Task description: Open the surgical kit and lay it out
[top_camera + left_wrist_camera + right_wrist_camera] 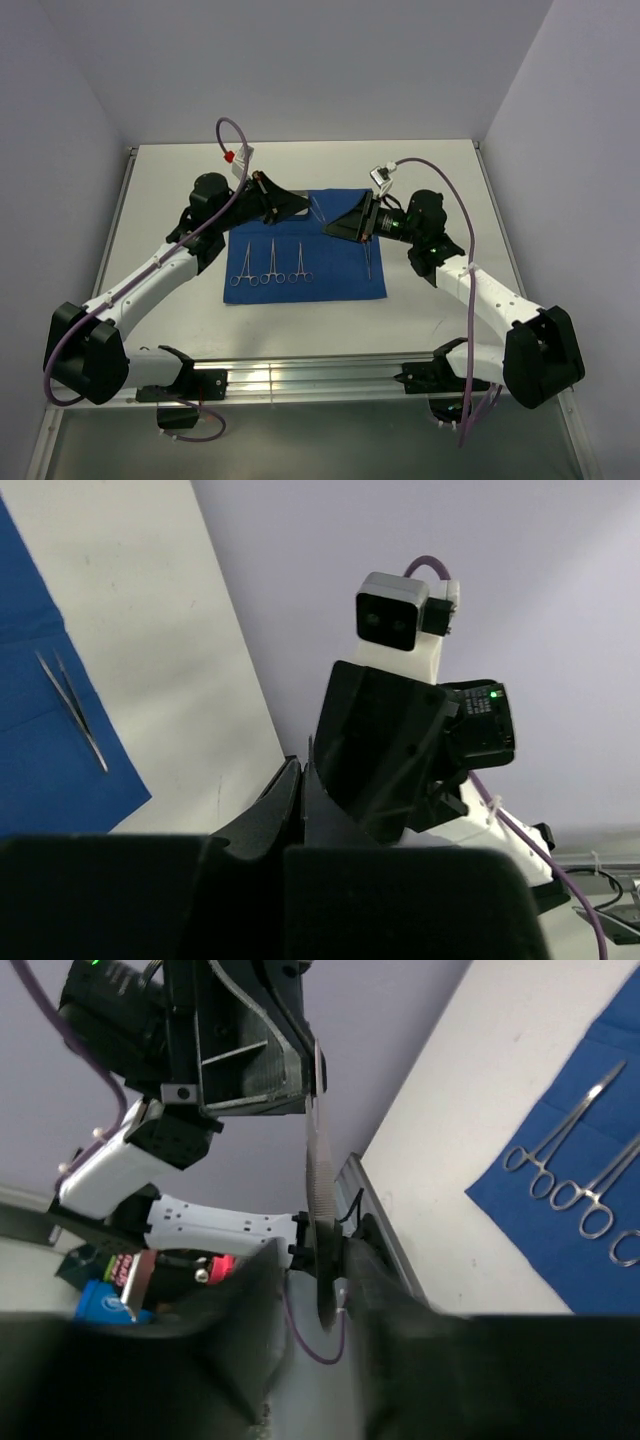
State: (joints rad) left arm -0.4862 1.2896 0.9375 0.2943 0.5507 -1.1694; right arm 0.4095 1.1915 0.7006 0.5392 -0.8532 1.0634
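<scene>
The surgical kit's blue cloth (305,255) lies spread flat mid-table. Three ring-handled clamps (271,263) rest side by side on its left half, also showing in the right wrist view as clamps (560,1142). Tweezers (368,256) lie near its right edge, seen as tweezers (72,708) from the left wrist. Above the cloth's far edge my two grippers meet tip to tip. My left gripper (303,207) (303,780) is shut on the top end of a slim ridged steel instrument (318,1160). Its lower end hangs between the parted jaws of my right gripper (330,230) (315,1260), which is open.
A raised metal rail (300,368) runs along the table's near edge, and thinner rims line the sides. Purple cables (228,135) arch over both wrists. Grey walls close in on three sides.
</scene>
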